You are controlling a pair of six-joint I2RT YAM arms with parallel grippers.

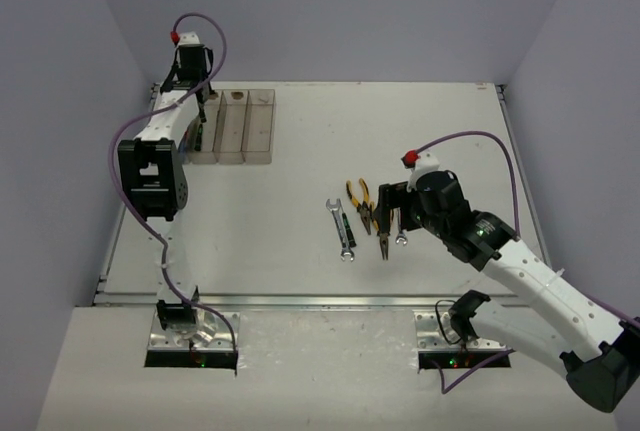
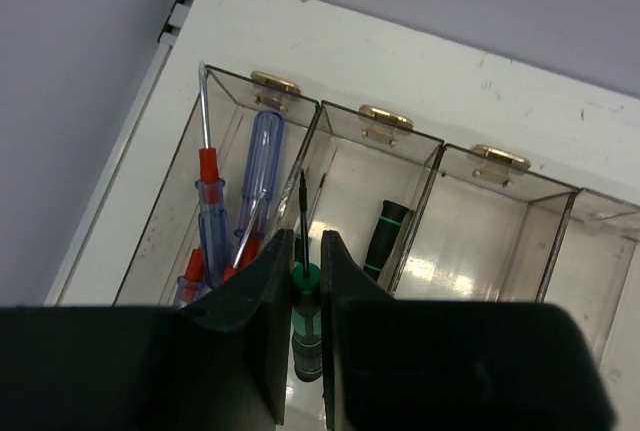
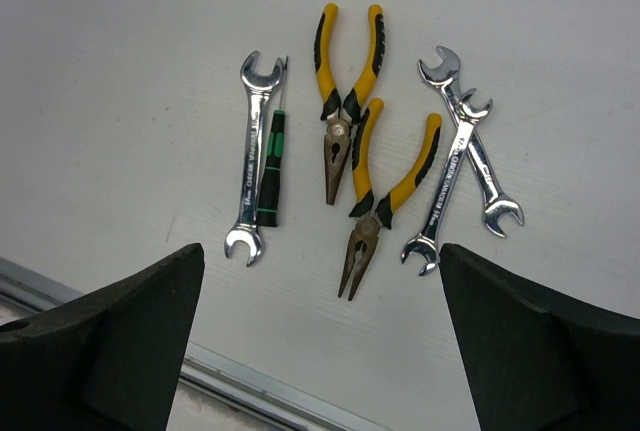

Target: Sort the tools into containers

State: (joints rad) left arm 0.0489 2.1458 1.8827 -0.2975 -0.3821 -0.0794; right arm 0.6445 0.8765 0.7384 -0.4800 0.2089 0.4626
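Arms apart, left claw [image 2: 305, 251] pinching green-black screwdriver [image 2: 307, 339] over bins [image 2: 432, 176], right claw [image 3: 320, 256] spread above pliers [image 3: 337, 151].

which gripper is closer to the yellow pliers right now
Right. The right gripper hangs open just above the yellow pliers; the left gripper is far off at the containers, shut on a green-black screwdriver.

- Top external: mounted high behind both arm bases [image 1: 190, 326], looking down and forward across the whole white table [image 1: 300, 151], from far off.
- Left wrist: close above the bins [image 2: 437, 151], looking steeply down past the left fingers [image 2: 250, 311]; overhead shows these bins far left.
- Right wrist: close over the loose tools [image 3: 368, 206], facing down between the right fingers [image 3: 110, 321]; overhead shows them centre-right.
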